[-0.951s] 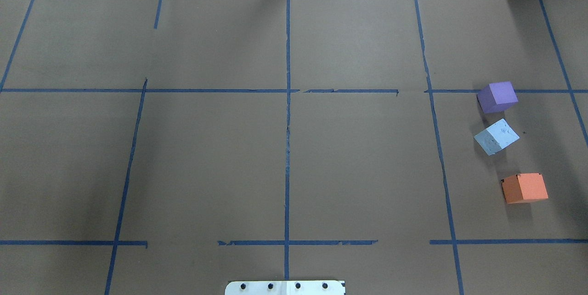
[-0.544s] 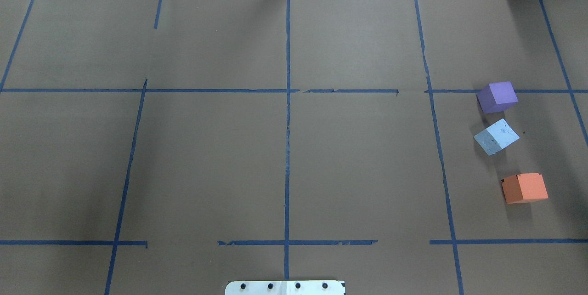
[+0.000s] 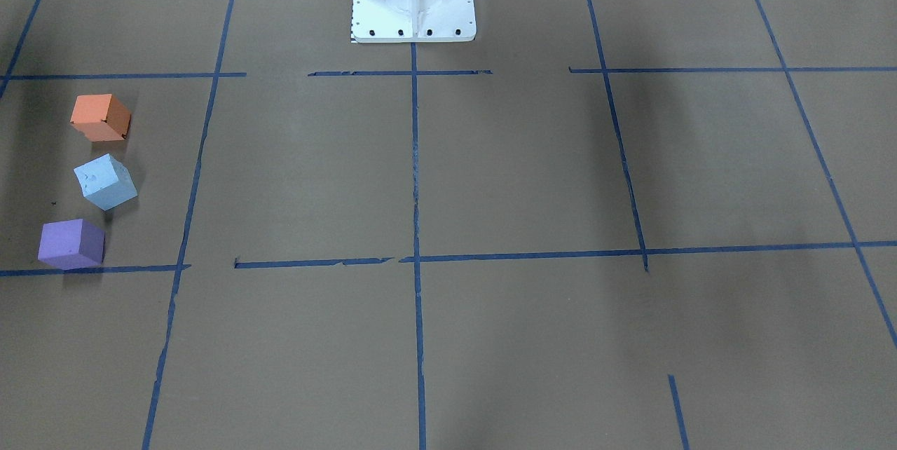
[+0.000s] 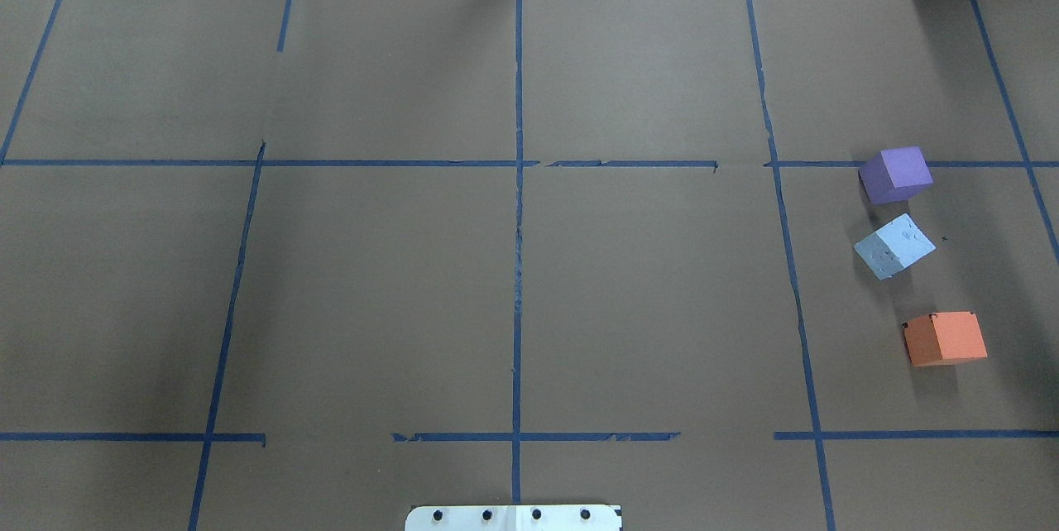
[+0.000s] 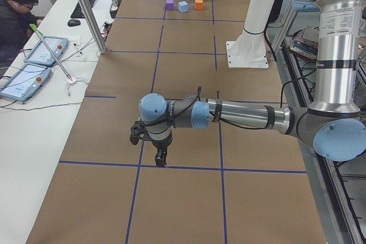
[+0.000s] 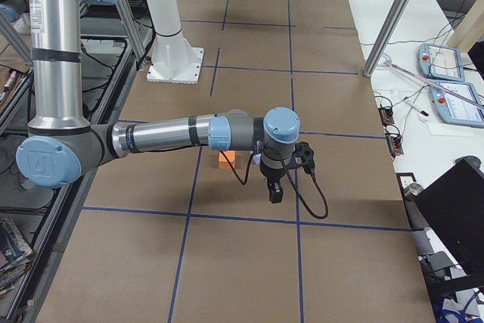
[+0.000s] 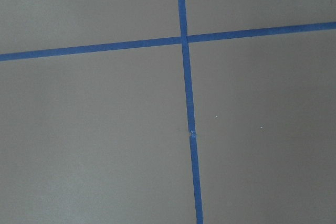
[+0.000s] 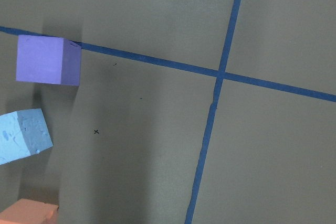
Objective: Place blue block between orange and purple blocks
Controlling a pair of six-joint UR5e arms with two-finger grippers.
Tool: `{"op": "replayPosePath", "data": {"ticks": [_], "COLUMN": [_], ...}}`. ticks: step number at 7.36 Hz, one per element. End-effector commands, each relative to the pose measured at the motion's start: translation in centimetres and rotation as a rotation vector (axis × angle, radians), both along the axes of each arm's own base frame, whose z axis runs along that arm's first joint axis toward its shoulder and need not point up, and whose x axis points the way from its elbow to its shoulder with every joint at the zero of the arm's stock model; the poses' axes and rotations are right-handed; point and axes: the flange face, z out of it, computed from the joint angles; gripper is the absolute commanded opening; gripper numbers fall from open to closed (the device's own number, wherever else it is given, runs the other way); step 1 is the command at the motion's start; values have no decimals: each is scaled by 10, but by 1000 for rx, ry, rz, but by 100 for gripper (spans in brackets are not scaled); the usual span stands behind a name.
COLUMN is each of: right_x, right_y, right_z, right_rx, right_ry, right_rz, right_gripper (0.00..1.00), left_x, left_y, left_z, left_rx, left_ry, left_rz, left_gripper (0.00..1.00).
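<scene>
Pale-blue block (image 4: 895, 246), scuffed, skewed; L end effector (image 5: 160, 160), R end effector (image 6: 274, 194): grip can't tell.

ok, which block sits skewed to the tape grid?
The blue block, the middle one, is turned diagonally; the purple block and orange block sit roughly square.

Left hand (image 5: 160, 160), right hand (image 6: 274, 196): downward.

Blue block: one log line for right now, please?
blue block: on table between purple block and orange block, touching neither | left gripper: state unclear | right gripper: state unclear
</scene>
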Motion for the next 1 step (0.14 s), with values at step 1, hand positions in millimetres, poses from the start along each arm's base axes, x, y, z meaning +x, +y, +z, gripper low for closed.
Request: {"op": "replayPosePath", "data": {"ticks": [1], "right_x": [0], "right_y": [0], "right_z": [-1], "right_rx": [4], "right_ry": [-1], "right_rz": [-1], "right_gripper": [100], "left_x": [0], "left_y": [-1], "left_z": [-1], "left_rx": [4], "left_ry": [0], "left_rz": [2], "left_gripper": [100]}}
